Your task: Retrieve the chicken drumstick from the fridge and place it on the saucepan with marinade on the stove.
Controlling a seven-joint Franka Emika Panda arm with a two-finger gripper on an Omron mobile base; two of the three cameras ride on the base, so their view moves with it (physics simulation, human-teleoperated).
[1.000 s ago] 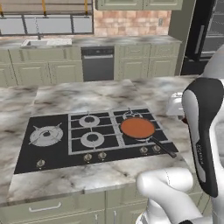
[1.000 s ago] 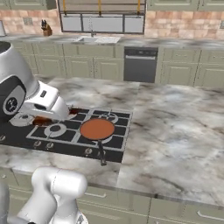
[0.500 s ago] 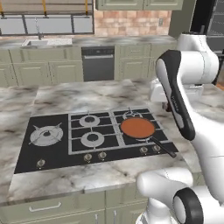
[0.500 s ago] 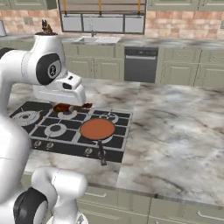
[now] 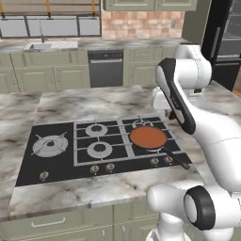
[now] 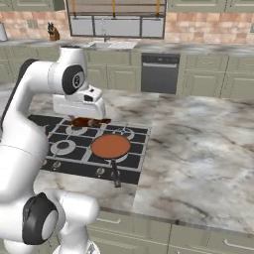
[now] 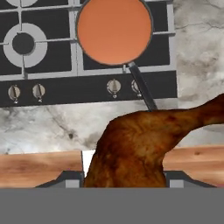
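The gripper [image 6: 90,121] grips the chicken drumstick [image 7: 140,146], its jaws closed on the meat; since a second ago the arm has moved forward, carrying it toward the stove [image 5: 61,157]; the saucepan with marinade [image 7: 114,30] sits at twelve o'clock in the hand view, nothing between; its black handle [image 7: 142,89] points back; the fridge [image 5: 226,42] stands behind.

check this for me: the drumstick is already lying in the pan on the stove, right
Not yet. The hand view shows the drumstick held at the fingers, while the pan on the stove holds just its orange marinade. In the right base view the drumstick hangs above the cooktop.
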